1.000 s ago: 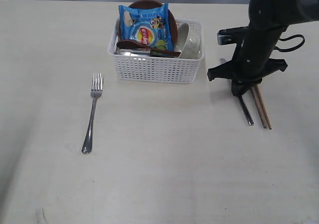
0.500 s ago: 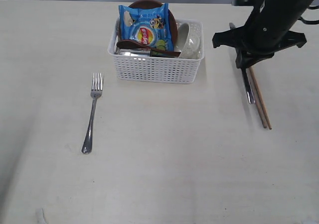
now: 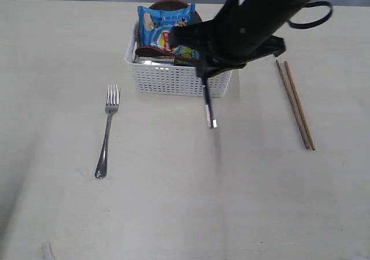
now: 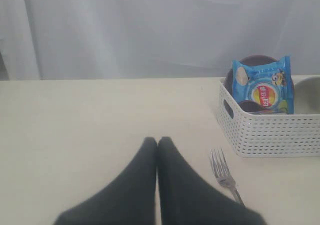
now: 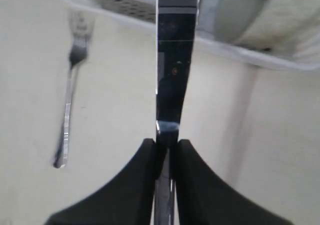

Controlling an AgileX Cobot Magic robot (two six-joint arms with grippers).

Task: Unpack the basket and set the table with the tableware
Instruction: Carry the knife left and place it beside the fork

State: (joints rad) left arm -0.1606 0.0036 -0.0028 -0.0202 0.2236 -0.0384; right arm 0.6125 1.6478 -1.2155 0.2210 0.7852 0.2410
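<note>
One steel knife (image 3: 210,108) clamped in the right end effector (image 5: 167,146), just before the one white basket (image 3: 173,82) near the counter's (image 3: 173,214) far edge, left end effector (image 4: 157,144) pressed closed — empty, one fork (image 3: 107,134) leftward, two chopsticks (image 3: 296,104) rightward — one blue snack bag (image 3: 157,28) inside the basket.

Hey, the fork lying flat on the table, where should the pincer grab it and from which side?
Probably the slim handle of the fork, about midway, coming straight down and pinching across its width. It lies flat on the table, tines toward the basket, so only its narrow edges offer a hold.
</note>
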